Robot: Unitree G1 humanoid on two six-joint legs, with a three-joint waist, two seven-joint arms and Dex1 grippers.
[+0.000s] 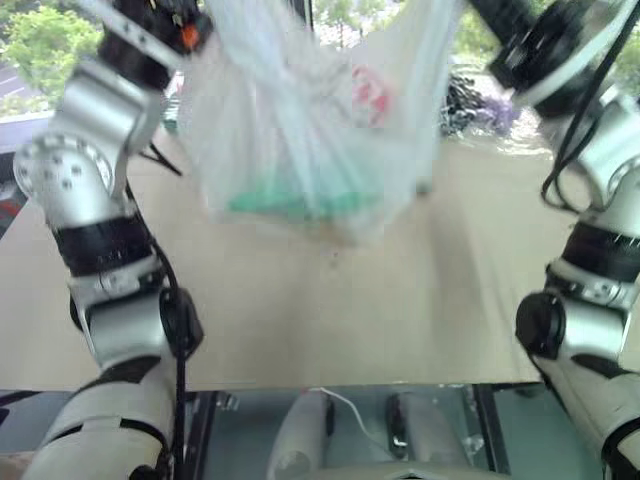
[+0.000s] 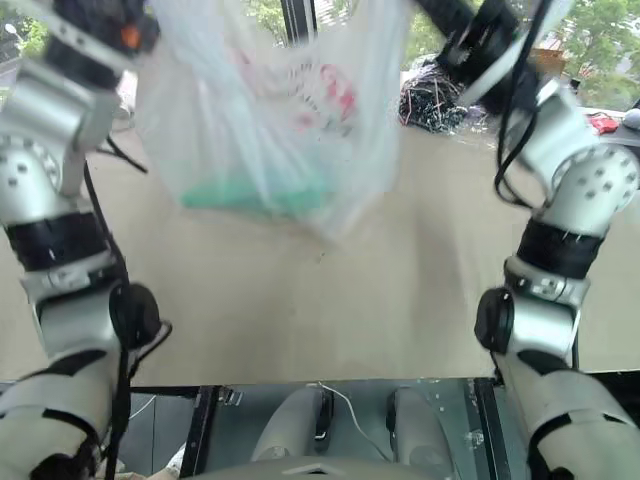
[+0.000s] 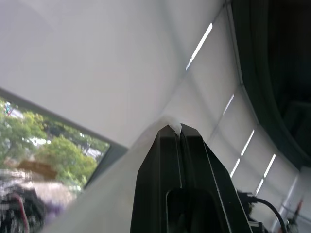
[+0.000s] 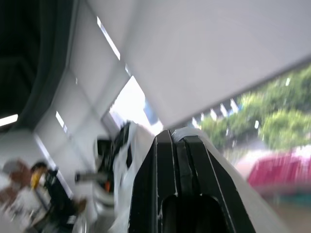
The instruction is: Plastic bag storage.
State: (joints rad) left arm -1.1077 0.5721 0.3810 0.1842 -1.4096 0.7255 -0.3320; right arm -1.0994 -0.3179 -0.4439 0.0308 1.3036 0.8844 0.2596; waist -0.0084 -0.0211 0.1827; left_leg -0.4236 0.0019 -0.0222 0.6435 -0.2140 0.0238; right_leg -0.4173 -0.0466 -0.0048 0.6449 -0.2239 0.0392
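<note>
Left gripper (image 3: 176,130): its 2 black fingers are pressed together, pinching a thin edge of white film from the plastic bag (image 1: 300,130). Right gripper (image 4: 176,136): fingers likewise clamped tight on bag film, w/ the film bunched betw. the tips. Both arms are raised high, 1 at each top corner of the bag. Bag hangs betw. them, clear of the tan table (image 1: 330,320), red print on its upper right side, sth green (image 1: 300,203) showing thru near its bottom. Dark cords (image 2: 435,100) lie at the table's far edge.
</note>
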